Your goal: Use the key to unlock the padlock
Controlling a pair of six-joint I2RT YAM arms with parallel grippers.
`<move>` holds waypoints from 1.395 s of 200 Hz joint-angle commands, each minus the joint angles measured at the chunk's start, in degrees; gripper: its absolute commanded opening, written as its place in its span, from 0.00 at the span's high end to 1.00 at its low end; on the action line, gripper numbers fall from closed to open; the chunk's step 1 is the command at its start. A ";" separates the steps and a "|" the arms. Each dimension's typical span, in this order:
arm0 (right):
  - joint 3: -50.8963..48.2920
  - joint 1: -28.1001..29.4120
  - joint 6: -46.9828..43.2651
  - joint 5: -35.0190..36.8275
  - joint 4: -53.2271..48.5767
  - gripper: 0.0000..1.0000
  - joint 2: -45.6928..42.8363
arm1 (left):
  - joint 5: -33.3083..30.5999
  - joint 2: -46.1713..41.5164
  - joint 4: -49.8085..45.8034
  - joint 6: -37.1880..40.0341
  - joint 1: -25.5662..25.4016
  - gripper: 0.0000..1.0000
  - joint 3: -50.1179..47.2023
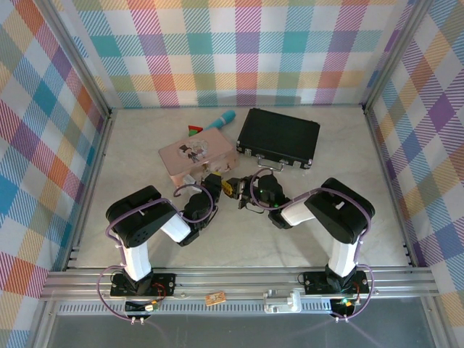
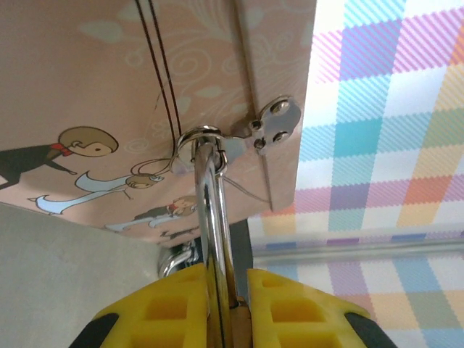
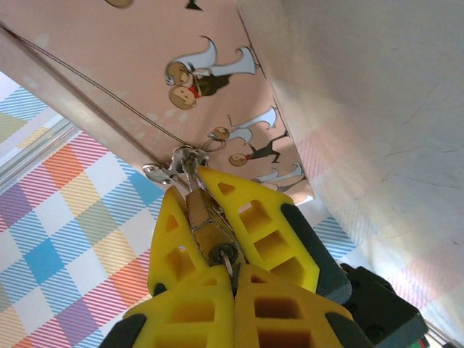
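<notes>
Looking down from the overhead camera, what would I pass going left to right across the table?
First the left arm's base → pink tin → black case → right arm's base.

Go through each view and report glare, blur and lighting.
Top external: even light, faint shadows, no blur. Left wrist: glare streaks the padlock along its silver shackle; the left gripper at the bottom edge is soft. Right wrist: the table at upper right looks washed out, while drawings on the pink tin stay crisp.
</notes>
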 commanded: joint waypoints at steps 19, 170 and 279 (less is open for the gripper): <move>5.49 0.31 21.66 3.01 16.41 1.00 0.90 | 8.16 1.88 -4.26 0.92 -4.52 1.00 -0.39; -1.43 -8.56 -46.99 -12.60 -32.01 0.62 -15.55 | 8.32 -10.54 -25.61 1.92 -4.04 1.00 -3.82; 6.44 -8.52 -84.45 -0.24 -74.25 0.53 -32.59 | 10.10 -20.99 -66.86 17.73 -4.30 0.98 7.22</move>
